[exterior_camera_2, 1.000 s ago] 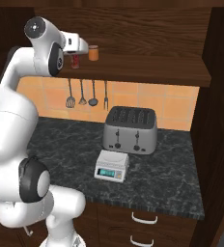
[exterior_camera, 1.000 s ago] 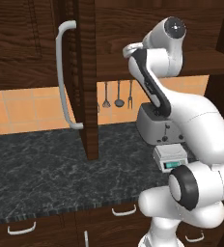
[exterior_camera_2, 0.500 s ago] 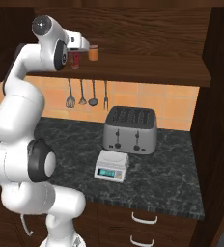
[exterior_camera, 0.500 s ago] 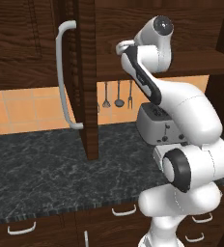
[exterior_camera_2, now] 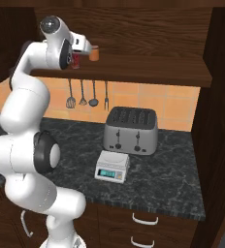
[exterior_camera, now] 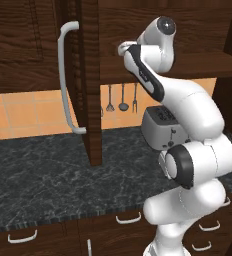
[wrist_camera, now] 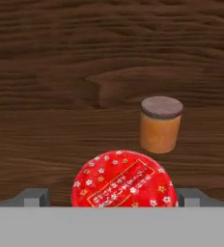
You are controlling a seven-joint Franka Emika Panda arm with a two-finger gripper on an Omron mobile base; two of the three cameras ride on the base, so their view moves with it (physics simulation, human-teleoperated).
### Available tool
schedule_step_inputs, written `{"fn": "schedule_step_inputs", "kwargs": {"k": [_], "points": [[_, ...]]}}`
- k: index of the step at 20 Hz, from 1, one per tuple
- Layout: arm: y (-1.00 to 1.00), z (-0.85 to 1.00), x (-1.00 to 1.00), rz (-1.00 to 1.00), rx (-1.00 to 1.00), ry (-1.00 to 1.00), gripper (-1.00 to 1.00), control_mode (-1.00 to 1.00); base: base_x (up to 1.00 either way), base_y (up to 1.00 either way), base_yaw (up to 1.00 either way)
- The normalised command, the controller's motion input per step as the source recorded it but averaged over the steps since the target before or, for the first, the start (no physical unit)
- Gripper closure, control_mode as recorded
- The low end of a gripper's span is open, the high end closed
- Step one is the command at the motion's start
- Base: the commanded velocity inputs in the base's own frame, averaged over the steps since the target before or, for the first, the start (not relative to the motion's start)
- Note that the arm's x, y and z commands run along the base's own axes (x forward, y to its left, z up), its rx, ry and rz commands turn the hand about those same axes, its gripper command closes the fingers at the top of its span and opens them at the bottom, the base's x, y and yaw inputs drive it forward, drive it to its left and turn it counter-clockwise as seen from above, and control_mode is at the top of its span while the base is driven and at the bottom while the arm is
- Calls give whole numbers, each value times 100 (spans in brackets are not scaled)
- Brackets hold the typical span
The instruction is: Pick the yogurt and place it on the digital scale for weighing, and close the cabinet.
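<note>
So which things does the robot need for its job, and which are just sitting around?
Needed:
- yogurt, between the open gripper fingers
- scale on the counter
- cabinet, door open

Just around:
- orange jar beside the yogurt
- toaster
- hanging utensils
- drawers

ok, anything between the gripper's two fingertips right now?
Yes. In the hand view the yogurt sits between the open gripper fingertips, one on each side. The orange jar stands beyond it.

Dark marble counter [exterior_camera_2: 172, 169] below an orange tiled wall [exterior_camera_2: 148, 97], hung utensils [exterior_camera_2: 88, 94], brown drawers [exterior_camera_2: 148, 225].
</note>
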Motion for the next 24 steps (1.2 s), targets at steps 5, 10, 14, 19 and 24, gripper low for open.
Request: {"fn": "schedule_step_inputs", "kwargs": {"k": [5,10,14,19,24], "points": [[0,-16,21,0,3,1,100,-100,0,0,0],[0,-13,8,0,3,0,100,-100,0,0,0],[0,0,-55,0,9,-5,100,-100,0,0,0],[0,0,-99,0,16,-24,100,-100,0,0,0],[0,0,-100,0,18,-21,100,-100,0,0,0]]}}
